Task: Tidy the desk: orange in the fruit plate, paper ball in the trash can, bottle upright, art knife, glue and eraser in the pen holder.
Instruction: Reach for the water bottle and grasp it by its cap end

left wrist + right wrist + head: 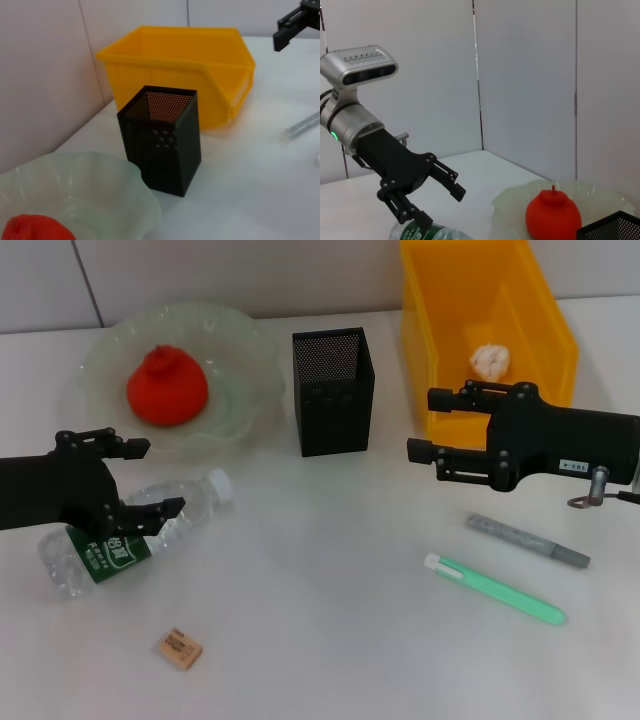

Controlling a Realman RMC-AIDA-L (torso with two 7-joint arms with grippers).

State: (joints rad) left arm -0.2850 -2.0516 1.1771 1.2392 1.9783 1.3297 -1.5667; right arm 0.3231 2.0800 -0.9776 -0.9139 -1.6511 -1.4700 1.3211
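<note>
At the desk's far right, the yellow trash can [455, 335] already holds the paper ball [490, 361]; the fruit plate [245, 360] holds the orange [166, 387]. The pen holder [333, 392] between them looks empty. Bottle [175, 520] lies on its side, left gripper [140, 480] spread wide over it, apparently to upright it. Right gripper [432, 425] hovers open, empty, near the bin. Glue [495, 589], art knife [527, 540], and eraser [179, 648] are unsorted.

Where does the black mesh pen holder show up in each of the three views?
Head view: pen holder stands upright, center rear, between fruit plate and yellow bin.
Left wrist view: mid-frame, before the bin.
Right wrist view: only its rim corner shows at the frame's edge.
Shared landmark: the orange.
</note>
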